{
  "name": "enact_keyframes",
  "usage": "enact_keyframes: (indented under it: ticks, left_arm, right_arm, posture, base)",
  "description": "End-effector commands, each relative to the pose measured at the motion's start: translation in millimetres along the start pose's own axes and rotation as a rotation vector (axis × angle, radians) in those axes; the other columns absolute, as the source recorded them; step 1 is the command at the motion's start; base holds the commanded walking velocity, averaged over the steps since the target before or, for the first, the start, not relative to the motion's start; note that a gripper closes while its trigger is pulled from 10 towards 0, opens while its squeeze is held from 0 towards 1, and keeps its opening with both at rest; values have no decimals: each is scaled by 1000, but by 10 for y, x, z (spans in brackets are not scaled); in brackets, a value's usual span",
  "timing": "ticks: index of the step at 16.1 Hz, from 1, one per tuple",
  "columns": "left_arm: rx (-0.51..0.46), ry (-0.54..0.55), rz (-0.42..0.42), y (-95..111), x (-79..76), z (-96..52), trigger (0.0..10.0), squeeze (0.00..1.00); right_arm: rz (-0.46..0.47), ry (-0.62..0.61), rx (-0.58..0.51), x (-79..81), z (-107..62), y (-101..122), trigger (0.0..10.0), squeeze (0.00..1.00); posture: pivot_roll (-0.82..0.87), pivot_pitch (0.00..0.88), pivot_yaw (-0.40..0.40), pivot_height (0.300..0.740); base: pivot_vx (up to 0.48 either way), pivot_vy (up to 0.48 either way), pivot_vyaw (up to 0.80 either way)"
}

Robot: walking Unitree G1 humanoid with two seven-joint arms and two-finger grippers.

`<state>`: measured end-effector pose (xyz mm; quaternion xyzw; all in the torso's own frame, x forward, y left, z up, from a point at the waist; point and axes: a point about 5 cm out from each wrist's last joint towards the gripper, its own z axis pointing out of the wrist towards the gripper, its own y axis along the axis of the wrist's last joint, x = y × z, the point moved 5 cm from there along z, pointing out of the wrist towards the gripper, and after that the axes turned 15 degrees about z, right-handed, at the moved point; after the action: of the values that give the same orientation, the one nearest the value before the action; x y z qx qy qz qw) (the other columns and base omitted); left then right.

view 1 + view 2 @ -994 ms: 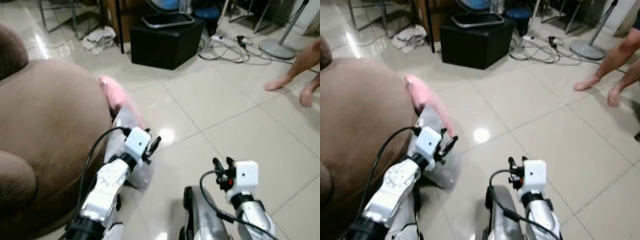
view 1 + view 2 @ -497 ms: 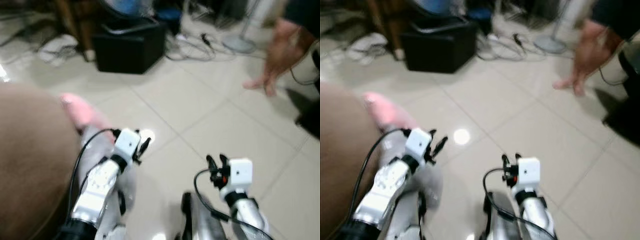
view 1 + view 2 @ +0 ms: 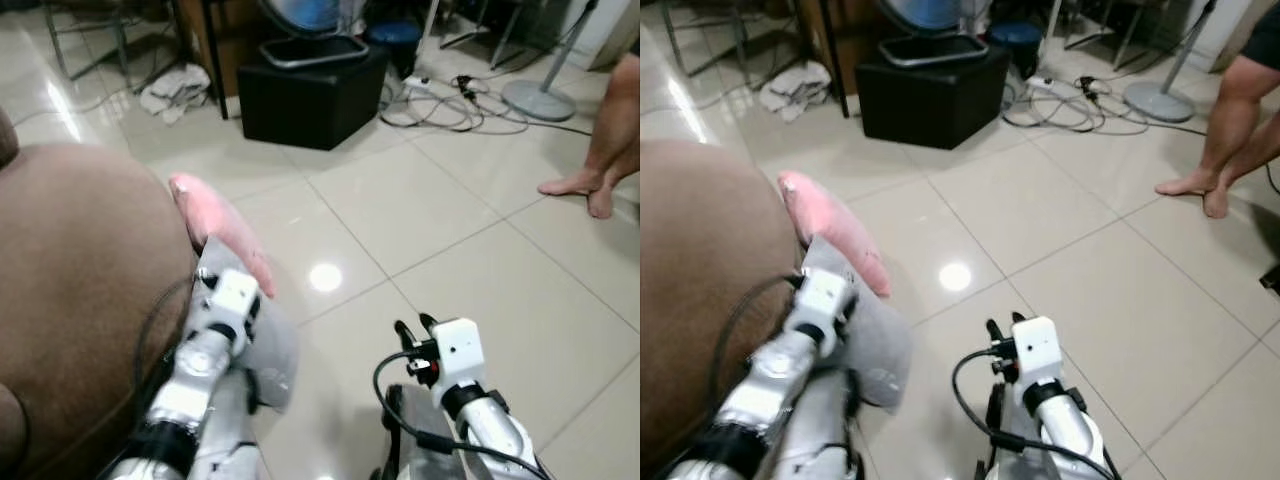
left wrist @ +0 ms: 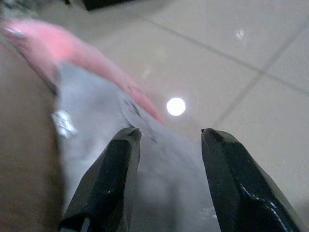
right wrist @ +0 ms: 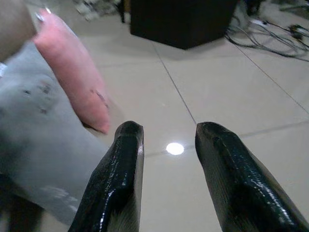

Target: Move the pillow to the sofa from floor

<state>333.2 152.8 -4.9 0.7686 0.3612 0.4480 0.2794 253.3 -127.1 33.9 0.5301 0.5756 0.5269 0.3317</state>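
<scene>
Leftmost, sofa (image 3: pixel 70 290). Against its side, on the floor, pillow (image 3: pixel 250 330). Left gripper (image 4: pixel 166 137) hovers over pillow, jaws parted, empty. Right gripper (image 5: pixel 164 133) likewise agape, empty. Risk: shallow pinch slips off slack fabric.

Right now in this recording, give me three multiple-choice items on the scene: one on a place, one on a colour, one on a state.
1. Where does the pink pillow lie?
A. on the floor against the brown sofa
B. on top of the black box
C. beside the person's feet

2. What colour is the pillow under the left end effector?
A. blue
B. grey
C. green

3. How do the left end effector's fingers stand?
A. shut on the pillow
B. open, just above the grey pillow
C. shut on a cable

Key: 1 A, its side rests along the sofa; 2 B, the left wrist view shows grey fabric; 3 B, a gap shows between the fingers.
</scene>
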Motion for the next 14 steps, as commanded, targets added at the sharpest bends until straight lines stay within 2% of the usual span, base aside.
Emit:
enact_keyframes:
  ticks: [1, 3, 5, 6, 7, 8, 10, 11, 14]
  left_arm:
    - [25, -4, 31, -18, -26, 49, 10000, 0]
    - [89, 0, 49, -62, -12, 132, 10000, 0]
    - [152, 42, 89, -121, 85, 171, 10000, 0]
    - [201, 119, 91, -163, 247, 185, 10000, 0]
    - [211, 191, 86, -143, 408, 198, 10000, 0]
    - [213, 209, 108, -134, 469, 202, 10000, 0]
    - [239, 214, 165, -175, 545, 199, 10000, 714]
    - [265, 241, 197, -217, 637, 181, 10000, 1000]
    - [276, 307, 263, -222, 825, 152, 10000, 1000]
  right_arm:
    - [-9, -1, 23, -9, -7, -36, 10000, 0]
    - [-27, 19, 25, 17, 6, -6, 10000, 0]
    - [-55, 38, 28, 46, -4, 27, 10000, 0]
    - [-62, 45, 27, 57, -29, 61, 10000, 0]
    - [-61, 50, 31, 68, -68, 82, 10000, 0]
    - [-62, 52, 34, 73, -92, 88, 10000, 0]
    - [-68, 58, 45, 85, -137, 99, 10000, 0]
    - [-68, 66, 43, 101, -148, 137, 10000, 0]
    - [-67, 101, 15, 159, -183, 268, 10000, 0]
  posture:
    - [-10, 133, -99, 545]
    - [-40, 162, -96, 545]
    - [-92, 200, -87, 545]
    - [-118, 221, -87, 545]
    - [-133, 237, -84, 545]
    - [-149, 252, -83, 545]
    - [-174, 277, -78, 545]
    - [-194, 298, -79, 545]
    - [-228, 317, -86, 545]
  base:
    - [0, 0, 0]
    - [0, 0, 0]
    - [0, 0, 0]
    - [0, 0, 0]
    - [0, 0, 0]
    - [0, 0, 0]
    - [0, 0, 0]
    - [0, 0, 0]
    - [0, 0, 0]
